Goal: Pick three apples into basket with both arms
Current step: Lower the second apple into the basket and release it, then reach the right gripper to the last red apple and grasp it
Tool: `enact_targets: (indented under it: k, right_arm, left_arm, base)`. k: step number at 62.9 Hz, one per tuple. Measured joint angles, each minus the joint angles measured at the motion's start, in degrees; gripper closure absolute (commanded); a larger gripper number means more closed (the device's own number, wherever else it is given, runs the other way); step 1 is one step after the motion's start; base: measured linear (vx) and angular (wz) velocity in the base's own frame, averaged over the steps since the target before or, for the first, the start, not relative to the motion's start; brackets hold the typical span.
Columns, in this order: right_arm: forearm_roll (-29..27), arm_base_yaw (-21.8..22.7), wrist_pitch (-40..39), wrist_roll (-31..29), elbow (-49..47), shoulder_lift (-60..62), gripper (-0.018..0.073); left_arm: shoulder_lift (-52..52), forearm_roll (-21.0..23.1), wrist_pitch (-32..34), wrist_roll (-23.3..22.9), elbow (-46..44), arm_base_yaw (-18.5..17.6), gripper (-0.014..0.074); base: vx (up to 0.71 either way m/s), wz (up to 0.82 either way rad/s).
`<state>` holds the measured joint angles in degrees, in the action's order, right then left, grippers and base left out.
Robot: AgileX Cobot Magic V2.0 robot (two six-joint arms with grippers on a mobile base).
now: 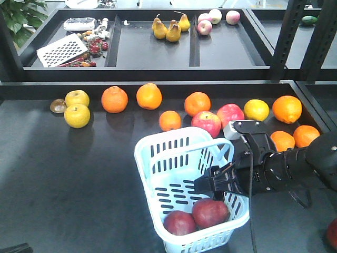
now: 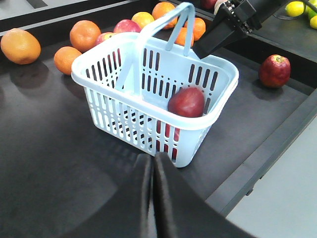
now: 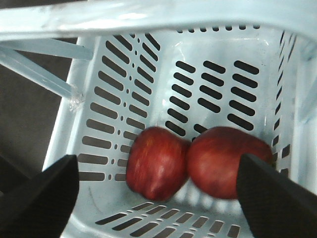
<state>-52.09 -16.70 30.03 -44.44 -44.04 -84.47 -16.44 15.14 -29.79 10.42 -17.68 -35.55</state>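
While two apples [image 3: 190, 161] lie touching in the basket [image 1: 158, 153]
Right gripper [image 1: 213, 187] hangs spread above them; left gripper [image 2: 152, 198] is pressed together, empty.

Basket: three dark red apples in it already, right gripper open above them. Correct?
Not quite. The basket holds two dark red apples, not three; the right wrist view shows both, side by side and touching. A third apple lies on the table outside, in the left wrist view. The right gripper is open above them.
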Motion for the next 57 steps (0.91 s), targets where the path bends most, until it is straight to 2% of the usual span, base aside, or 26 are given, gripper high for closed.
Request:
enact_targets:
  k: [7,14,17,18,24,31,36,43,49,57]
  right_arm:
    - [0.1,0.0,1.3,0.0,-0.4,0.0,0.0059]
    - [2.2,0.0,4.4,1.0,-1.3,0.7,0.0244]
    - [4.4,0.0,5.5,2.9,-1.4,1.8,0.0329]
    - [5.3,0.0,5.8,3.6,-1.4,2.2,0.0388]
    - [13.8,0.0,7.5,11.4,-1.4,5.9,0.057]
    - [29.5,0.0,9.4,24.3,-1.4,10.0,0.0569]
    - [42.1,0.4,11.8,36.2,-1.4,12.2,0.0568]
    - [55.2,3.1,15.5,48.3,-1.4,13.6,0.0559]
    - [59.2,8.0,16.9,51.2,-1.4,13.6,0.0533]
    - [59.7,16.3,17.0,50.8,-1.4,13.6,0.0447]
  left_arm:
    - [0.0,0.0,0.0,0.0,0.0,0.0,0.0604]
    - [0.0,0.0,0.0,0.0,0.0,0.0,0.0604]
    - [0.0,0.0,0.0,0.0,0.0,0.0,0.0604]
    - [0.0,0.0,0.0,0.0,0.0,0.0,0.0604]
    - [0.0,0.0,0.0,0.0,0.0,0.0,0.0604]
    - [0.0,0.0,0.0,0.0,0.0,0.0,0.0604]
    - [0.0,0.0,0.0,0.0,0.0,0.0,0.0604]
    - [0.0,0.0,0.0,0.0,0.0,0.0,0.0604]
    - [0.0,0.0,0.0,0.0,0.0,0.0,0.0604]
    - [0.0,0.0,0.0,0.0,0.0,0.0,0.0604]
  base:
    - [0.0,0.0]
    - [0.0,0.0]
    - [0.0,0.0]
    - [0.0,0.0]
    - [0.0,0.0]
    - [0.0,0.0]
    - [0.0,0.0]
    - [0.0,0.0]
    - [0.0,0.0]
    - [0.0,0.0]
